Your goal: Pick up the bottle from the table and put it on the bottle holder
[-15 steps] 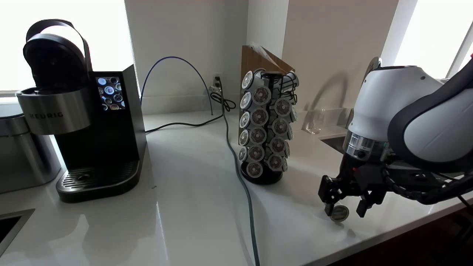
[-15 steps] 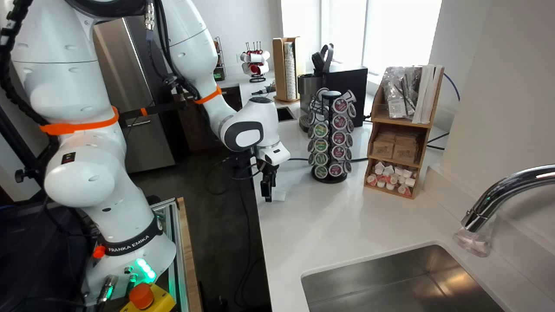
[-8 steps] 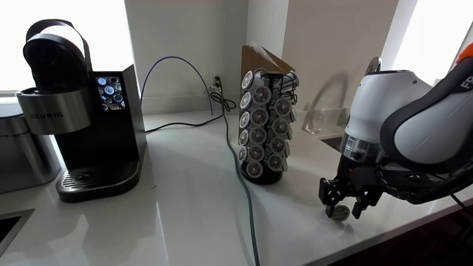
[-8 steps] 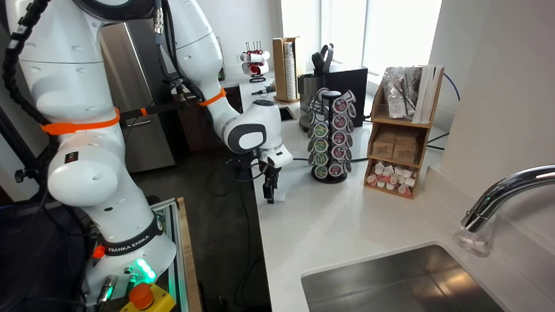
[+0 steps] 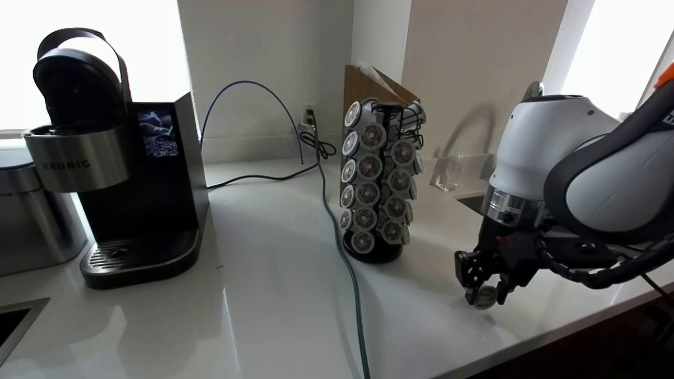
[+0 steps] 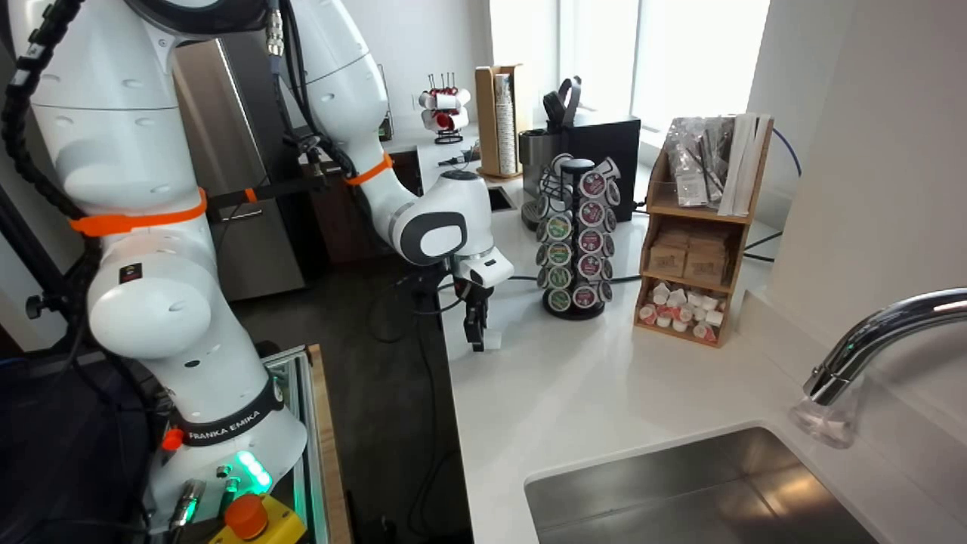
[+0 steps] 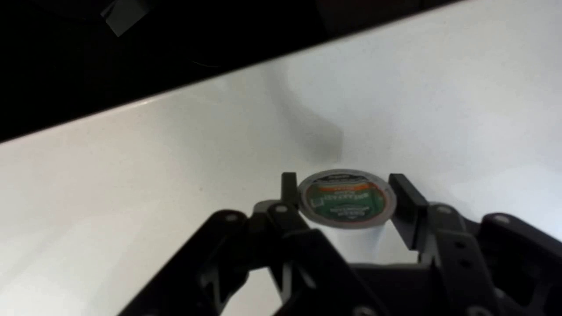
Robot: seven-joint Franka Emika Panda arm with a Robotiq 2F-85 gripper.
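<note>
Gripper (image 7: 344,193): 1, jaws drawn in to the width of 1 coffee pod (image 7: 347,202) and gripping it, a fingertip (image 7: 409,210) against its rim on each side. Pod has a green label in a silvery rim, whitish body below. It's low over the white counter (image 5: 263,295), between the pod holder (image 5: 380,255) and the counter's front edge, well apart from the holder; contact with the counter unclear. In an exterior view, gripper and pod are right of the holder and nearer the camera. Holder: 1, upright, black base and post, seen in both exterior views. Pods (image 6: 591,240) on the holder: in an exterior view 5 reddish lids and 4 greenish ones roughly face-on, others edge-on at its sides; full total not countable. Grey cord (image 5: 358,308): 1, lying just left of the holder's base in an exterior view. Wooden caddy (image 5: 360,85): 1, three tiers, behind the holder in an exterior view. Coffee machine (image 5: 142,205): 1, lid raised, well left of the holder in an exterior view. Beyond the holder in an exterior view: 1 tall wooden box (image 6: 486,125), then red and white mugs (image 6: 446,101), farthest of the lot, too small to count.
</note>
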